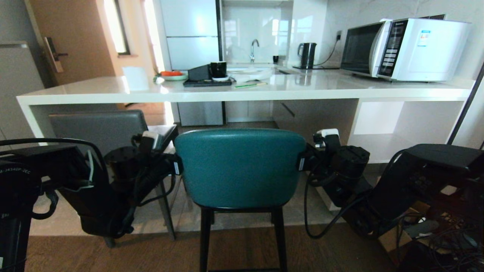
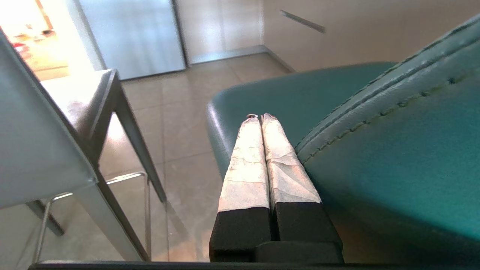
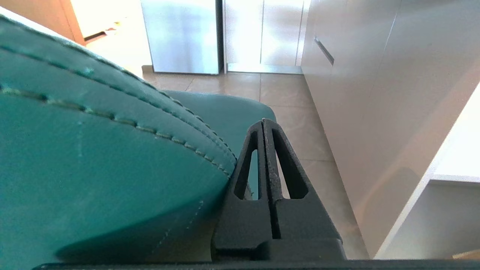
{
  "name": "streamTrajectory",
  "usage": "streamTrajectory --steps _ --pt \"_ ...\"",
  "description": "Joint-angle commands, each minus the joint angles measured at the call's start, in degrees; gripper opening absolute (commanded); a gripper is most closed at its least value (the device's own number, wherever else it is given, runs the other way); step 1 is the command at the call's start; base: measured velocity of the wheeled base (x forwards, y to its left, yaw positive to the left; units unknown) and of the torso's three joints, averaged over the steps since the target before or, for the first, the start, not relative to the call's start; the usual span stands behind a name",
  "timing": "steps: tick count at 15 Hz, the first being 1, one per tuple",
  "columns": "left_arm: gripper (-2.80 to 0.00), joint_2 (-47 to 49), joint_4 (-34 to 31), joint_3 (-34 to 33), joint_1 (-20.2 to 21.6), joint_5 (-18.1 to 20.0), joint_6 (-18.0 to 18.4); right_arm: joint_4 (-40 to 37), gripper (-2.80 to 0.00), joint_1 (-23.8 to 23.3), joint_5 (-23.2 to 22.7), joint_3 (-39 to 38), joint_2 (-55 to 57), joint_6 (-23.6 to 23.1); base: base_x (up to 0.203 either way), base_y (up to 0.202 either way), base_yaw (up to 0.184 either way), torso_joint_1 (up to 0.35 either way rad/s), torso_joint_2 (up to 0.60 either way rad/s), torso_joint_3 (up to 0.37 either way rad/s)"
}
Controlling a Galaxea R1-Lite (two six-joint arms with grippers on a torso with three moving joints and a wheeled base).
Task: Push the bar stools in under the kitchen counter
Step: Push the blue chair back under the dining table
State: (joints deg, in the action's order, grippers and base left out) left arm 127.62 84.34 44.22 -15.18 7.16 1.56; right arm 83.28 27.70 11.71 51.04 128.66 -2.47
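The teal stool point(image 1: 240, 168) stood directly in front of us, its curved padded back facing us and its seat not yet tucked under the white tabletop point(image 1: 264, 90) of the kitchen counter beyond it. We judged it a stiff, fairly light piece on thin black legs: the leather-like back looked smooth and somewhat slippery, with a raised stitched seam along the edge, so a flat push low on the back seemed safer than any pinch, since a high shove might tip such a tall stool.

Our left hand point(image 2: 261, 117) had its two taped fingers pressed together, holding nothing, and lay along the left edge of the stool's back, touching or just beside the seam. Our right hand point(image 3: 264, 122) was likewise pressed together and empty, lying against the back's right edge. Both arms bracketed the stool from either side.

To the left stood the dark-grey stool point(image 1: 100, 130), its square back near the counter's end panel, its chrome footrest visible from the left wrist. On the tabletop sat a microwave point(image 1: 406, 49), a kettle point(image 1: 307, 54) and a black tray point(image 1: 207, 82) with a cup.
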Motion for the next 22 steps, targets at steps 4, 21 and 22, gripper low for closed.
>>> streamTrajectory --steps 4,21,22 --pt "-2.8 1.3 -0.7 2.9 -6.8 -2.3 -0.3 -0.2 -2.8 -2.1 0.7 2.2 2.7 -0.1 0.0 0.0 0.0 0.0 0.0 0.0" --pt "-2.8 0.0 -1.5 1.8 -6.5 -6.9 -0.2 -2.4 -2.8 -2.3 0.5 4.9 2.9 -1.8 0.017 0.0 0.0 0.0 0.0 0.001" --pt "-2.8 0.2 -1.5 1.9 -6.5 -6.9 -0.2 -2.4 -2.8 -2.3 0.6 4.9 2.9 -1.8 0.187 0.0 -0.002 0.011 0.0 -0.001"
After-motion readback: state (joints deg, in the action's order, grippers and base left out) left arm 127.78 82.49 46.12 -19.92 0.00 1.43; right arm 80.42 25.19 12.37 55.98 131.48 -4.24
